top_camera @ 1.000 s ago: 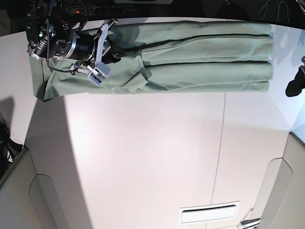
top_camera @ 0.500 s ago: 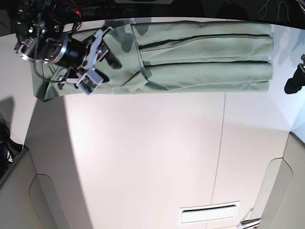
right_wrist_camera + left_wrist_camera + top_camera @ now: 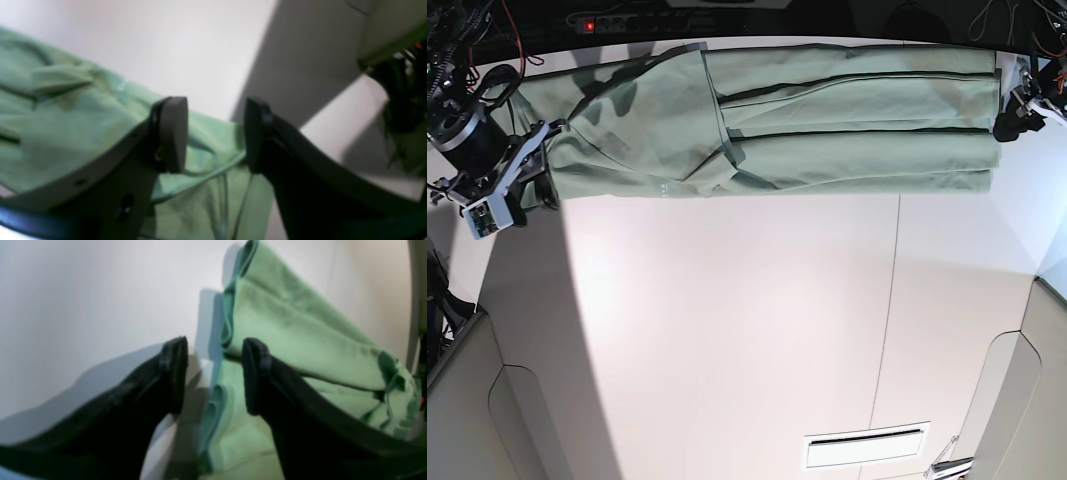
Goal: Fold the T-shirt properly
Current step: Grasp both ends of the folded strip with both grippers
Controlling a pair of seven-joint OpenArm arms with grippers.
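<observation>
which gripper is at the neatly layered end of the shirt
The left gripper, at the T-shirt end where long folds stack in even bands. The right gripper is at the looser, rumpled end.

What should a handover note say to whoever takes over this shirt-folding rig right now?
Left gripper: open, at the shirt's stacked end, holding nothing.
Right gripper: open, over the opposite end's corner, holding nothing.
T-shirt: lies along the far edge of the table as a long strip, sides folded inward; the right arm's end is looser and wrinkled.
Done: lengthwise folds.
Left: probably grip both ends and fold the strip across.
</observation>
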